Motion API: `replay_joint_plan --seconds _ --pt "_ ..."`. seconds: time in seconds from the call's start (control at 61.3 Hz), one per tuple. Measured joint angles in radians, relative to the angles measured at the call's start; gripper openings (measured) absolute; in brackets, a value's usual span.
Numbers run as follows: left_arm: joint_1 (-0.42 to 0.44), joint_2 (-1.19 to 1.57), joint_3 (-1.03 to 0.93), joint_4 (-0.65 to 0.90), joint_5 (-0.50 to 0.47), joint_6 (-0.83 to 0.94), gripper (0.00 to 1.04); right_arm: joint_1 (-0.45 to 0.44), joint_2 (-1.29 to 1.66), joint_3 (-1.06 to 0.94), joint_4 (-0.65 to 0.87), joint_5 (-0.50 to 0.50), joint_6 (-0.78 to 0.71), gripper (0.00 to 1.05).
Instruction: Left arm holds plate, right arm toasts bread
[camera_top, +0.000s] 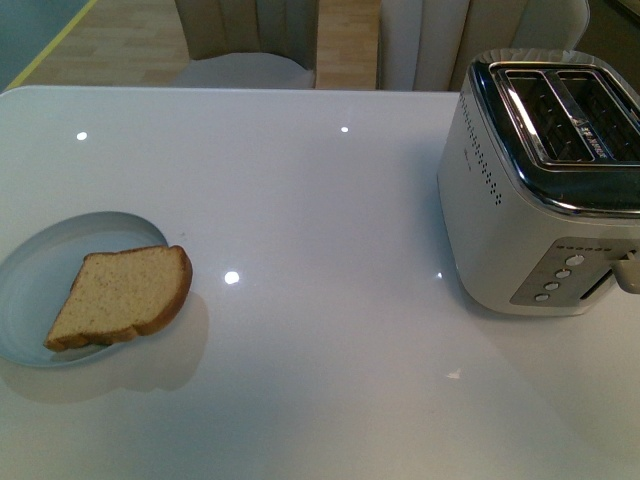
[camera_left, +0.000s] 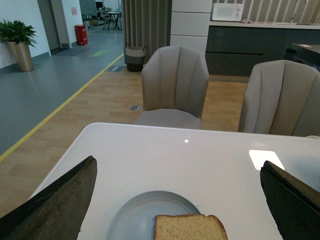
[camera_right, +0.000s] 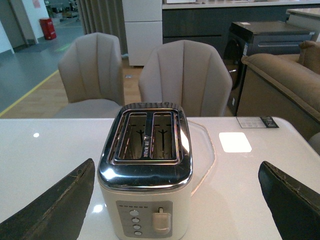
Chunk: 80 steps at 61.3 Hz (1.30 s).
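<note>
The pale blue-grey plate (camera_top: 60, 262) lies at the table's front left. The brown bread slice (camera_top: 122, 297) lies on it, hanging over the plate's right rim. In the left wrist view the plate (camera_left: 137, 215) and bread (camera_left: 189, 228) sit between and just beyond my left gripper (camera_left: 182, 197), whose black wedge fingers (camera_left: 60, 202) stand wide open and empty. My right gripper (camera_right: 177, 200) is open and empty, its fingers (camera_right: 55, 205) on either side of the toaster (camera_right: 145, 170). Neither arm shows in the front view.
The cream and chrome two-slot toaster (camera_top: 545, 190) stands at the table's right, slots empty, lever (camera_right: 161, 220) up. Grey chairs (camera_left: 175, 85) stand beyond the table's far edge. A white table (camera_top: 320, 220) spans the front view.
</note>
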<state>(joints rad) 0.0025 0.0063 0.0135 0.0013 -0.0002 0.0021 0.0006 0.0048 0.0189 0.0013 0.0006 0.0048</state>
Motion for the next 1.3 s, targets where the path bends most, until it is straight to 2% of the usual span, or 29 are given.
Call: replay_joint_plan --seconds 0.457,0.505,0.554,0.603,0.668,0.783,1.011,1.141,1.304 --pt "0.003 0.01 0.005 -0.017 0.019 -0.013 0.98 0.0 0.0 0.0 0.0 0.0 0.0 0.96" --pt "0.028 0.135 0.107 -0.259 0.16 -0.098 0.98 0.0 0.0 0.0 0.0 0.0 0.0 0.96" --pt "0.023 0.276 0.195 -0.443 0.235 -0.173 0.98 0.0 0.0 0.0 0.0 -0.003 0.0 0.96" --pt "0.01 0.357 0.24 -0.567 0.254 -0.219 0.98 0.0 0.0 0.0 0.0 -0.002 0.0 0.96" --pt "0.008 0.414 0.269 -0.622 0.269 -0.257 0.98 0.0 0.0 0.0 0.0 0.0 0.0 0.96" --pt "0.065 0.568 0.332 -0.501 0.296 -0.241 0.98 0.0 0.0 0.0 0.0 0.0 0.0 0.96" --pt "0.163 1.101 0.395 -0.061 0.269 -0.128 0.98 0.0 0.0 0.0 0.0 0.0 0.0 0.96" --pt "0.207 1.331 0.432 0.095 0.257 -0.097 0.98 0.0 0.0 0.0 0.0 0.0 0.0 0.96" --pt "0.272 1.544 0.465 0.212 0.257 -0.067 0.98 0.0 0.0 0.0 0.0 0.0 0.0 0.96"
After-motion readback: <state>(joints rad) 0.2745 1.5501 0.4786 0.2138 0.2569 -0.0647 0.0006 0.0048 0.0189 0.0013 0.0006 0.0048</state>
